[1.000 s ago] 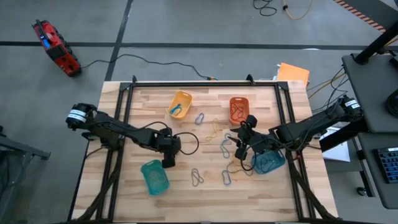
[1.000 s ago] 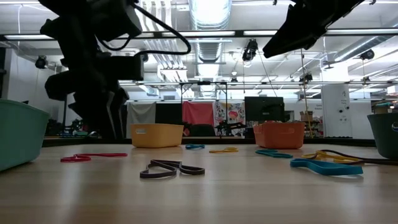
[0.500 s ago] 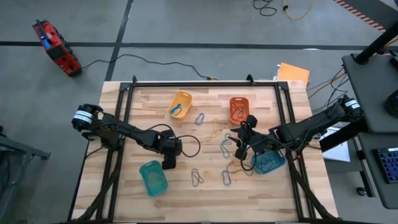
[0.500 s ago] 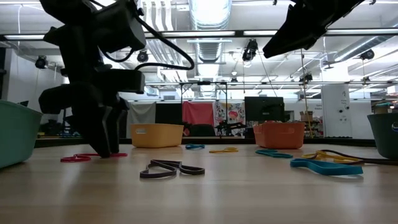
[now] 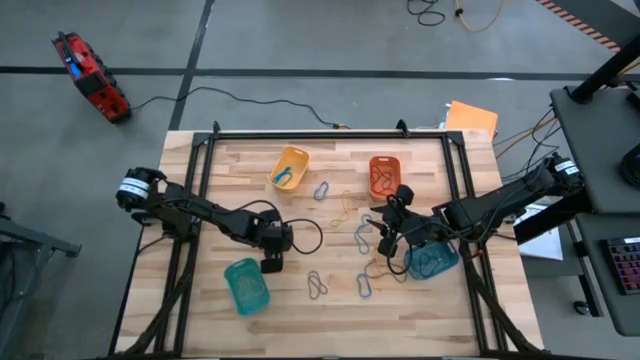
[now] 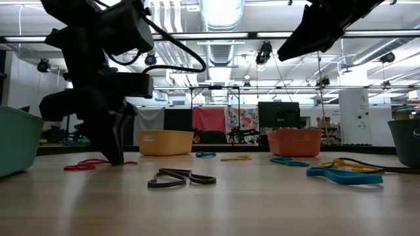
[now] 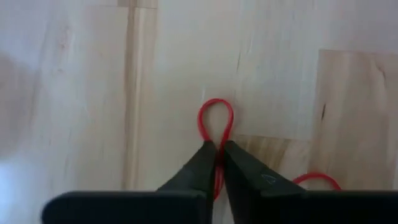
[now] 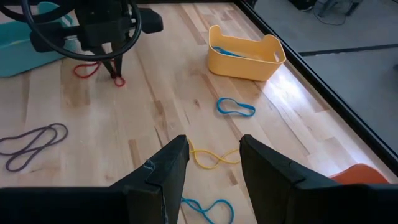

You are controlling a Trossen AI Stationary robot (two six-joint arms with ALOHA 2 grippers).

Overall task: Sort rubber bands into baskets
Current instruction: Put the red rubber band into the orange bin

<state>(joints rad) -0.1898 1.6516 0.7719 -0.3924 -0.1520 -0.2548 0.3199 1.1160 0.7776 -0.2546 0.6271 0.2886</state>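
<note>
Pinching a thin red rubber band (image 7: 216, 124) flat on the pale wooden tabletop (image 5: 300, 300): left gripper (image 7: 216, 163) is down at the surface, jaws together on the band's middle so a small loop pokes out past the tips. Probably grabbed mid-strand because the band lies too flat to get under. The band's other end (image 7: 317, 179) curls beside the fingers.

Teal-green plastic tub (image 5: 246, 284) sits just beside that gripper in the high view, likely the drop target; can't confirm the colour rule.

Right gripper (image 8: 208, 165) hovers above the board, jaws apart and empty, over a yellow twisted band (image 8: 211, 155) with a blue oval band (image 8: 236, 107) and the yellow tub (image 8: 246, 52) beyond it. Looks parked to stay out of the left arm's way.
</note>
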